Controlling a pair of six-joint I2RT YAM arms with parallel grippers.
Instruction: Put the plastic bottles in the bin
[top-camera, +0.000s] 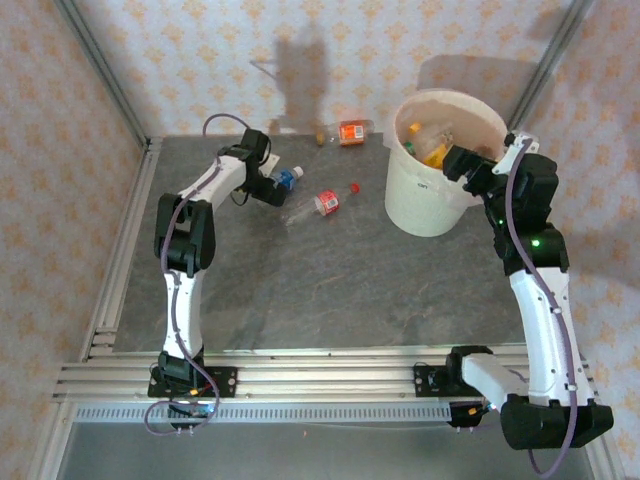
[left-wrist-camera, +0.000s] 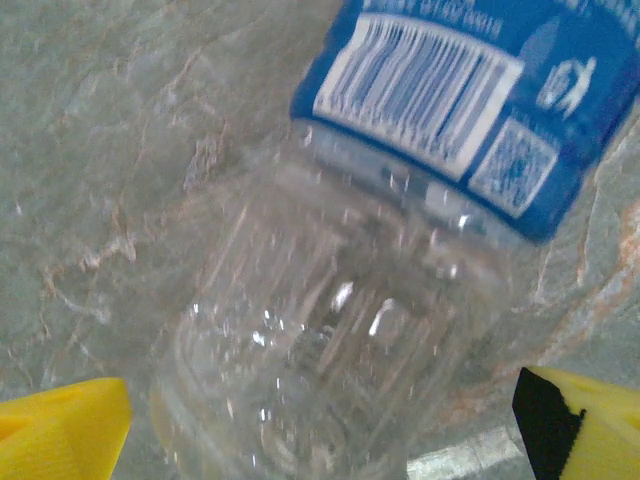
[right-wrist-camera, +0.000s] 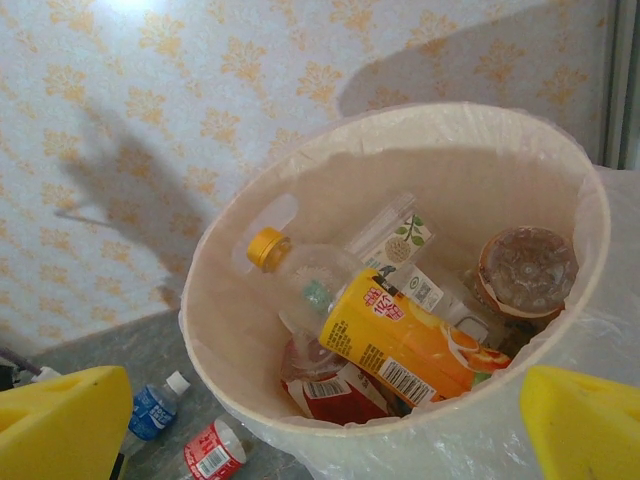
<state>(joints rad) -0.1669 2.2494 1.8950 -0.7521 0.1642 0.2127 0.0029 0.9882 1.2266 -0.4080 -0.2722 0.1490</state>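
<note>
Three bottles left on the table (top-camera: 340, 290): blue-label bottle (top-camera: 285, 180) and red-label bottle (top-camera: 324, 203) toward the back left, orange-label bottle (top-camera: 352, 132) at the back edge; the bin (top-camera: 425, 200) stands by the back right corner. Your left gripper (left-wrist-camera: 320, 438) is wide open, holding nothing, jaws straddling the blue-label bottle, so I'd say grasp step: close, lift, carry right. Your right gripper (top-camera: 460, 160) hangs open and empty over the bin rim; clear it first.

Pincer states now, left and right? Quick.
Left pincer: open, straddling the blue-label bottle, not gripping.
Right pincer: open, empty, at the bin.
</note>
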